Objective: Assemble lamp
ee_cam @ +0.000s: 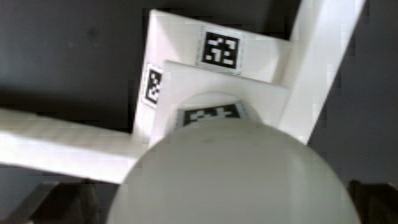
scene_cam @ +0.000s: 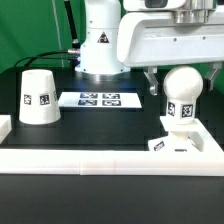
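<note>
the two-finger gripper (scene_cam: 183,80) stands wide open, its jaws on either side of the matte white ball-shaped bulb (scene_cam: 184,95) (ee_cam: 222,172), gripping nothing. the bulb sits upright on the blocky white square tagged base (scene_cam: 178,146) (ee_cam: 214,58), which is tucked into the corner of a raised white rail (scene_cam: 100,162) on the black table (scene_cam: 60,125). the white truncated-cone shade (scene_cam: 38,97) stands well apart toward the exterior view's left, with the marker board (scene_cam: 98,99) between.

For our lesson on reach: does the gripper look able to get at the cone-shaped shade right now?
Probably yes. The shade stands alone with nothing over it. The gripper is at the bulb across the table, so it would need to lift and cross above the marker board.
</note>
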You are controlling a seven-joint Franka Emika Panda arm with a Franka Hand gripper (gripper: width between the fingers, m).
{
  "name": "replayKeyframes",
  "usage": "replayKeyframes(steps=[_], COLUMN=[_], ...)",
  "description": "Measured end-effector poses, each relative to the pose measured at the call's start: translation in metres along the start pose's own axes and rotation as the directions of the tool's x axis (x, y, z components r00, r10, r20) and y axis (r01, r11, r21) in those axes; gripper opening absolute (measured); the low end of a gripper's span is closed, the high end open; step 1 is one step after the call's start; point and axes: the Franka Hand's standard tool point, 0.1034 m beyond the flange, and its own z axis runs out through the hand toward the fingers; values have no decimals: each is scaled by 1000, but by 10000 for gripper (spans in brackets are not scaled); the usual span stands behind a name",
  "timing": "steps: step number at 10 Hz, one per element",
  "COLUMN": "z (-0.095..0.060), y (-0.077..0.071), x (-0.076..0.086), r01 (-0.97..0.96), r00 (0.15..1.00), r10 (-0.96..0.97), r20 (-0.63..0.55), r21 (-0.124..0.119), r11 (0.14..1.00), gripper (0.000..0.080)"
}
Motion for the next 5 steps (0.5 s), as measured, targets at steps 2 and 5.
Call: replayKeyframes(steps=[2,5], z=[-1,-1], y=[-4,-1], x=[2,5], r01=[200,451], r00=[980,893], r10=[-200,-451], r20=[-2,2], r21=[-9,-18], r11=[980,892], gripper=[698,698])
